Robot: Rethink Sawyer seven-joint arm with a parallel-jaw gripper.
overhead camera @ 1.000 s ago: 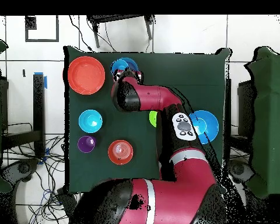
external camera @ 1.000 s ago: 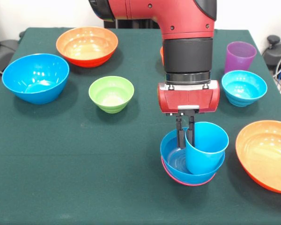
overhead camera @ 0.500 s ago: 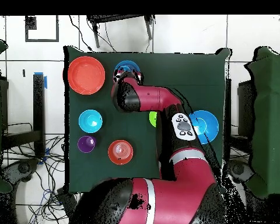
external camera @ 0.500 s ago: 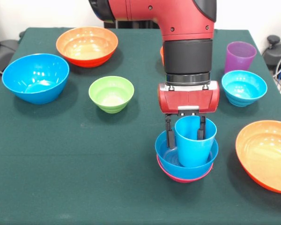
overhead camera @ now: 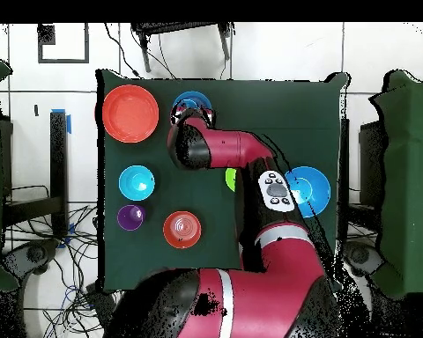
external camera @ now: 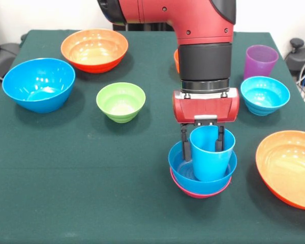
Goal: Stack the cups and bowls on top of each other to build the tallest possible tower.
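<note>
Claw: your claw hangs down at a tilt over the near-middle tabletop, its two dark fingers spread wide, one outside and one inside the light blue cup. You cannot tell whether they touch the cup wall.
Change: a second ago you had the cup tilted, with the fingers pinched on its rim and the stack sitting a little to the right. Half a second ago the cup was already upright with the fingers parted, and since then almost nothing has shifted.
Light blue cup: it stands upright inside the blue bowl, with only its left wall between the fingers and just under the red claw body.
Tower: the blue bowl sits nested in a pink bowl, of which you see only a thin rim at the base. In the overhead view the arm covers most of it, and only a blue arc shows.
Loose pieces: the green bowl lies left of the claw, the large blue bowl and an orange bowl further left.
Right side: the cyan bowl, the purple cup behind it, and a second orange bowl at the near right edge, all apart from the tower.
</note>
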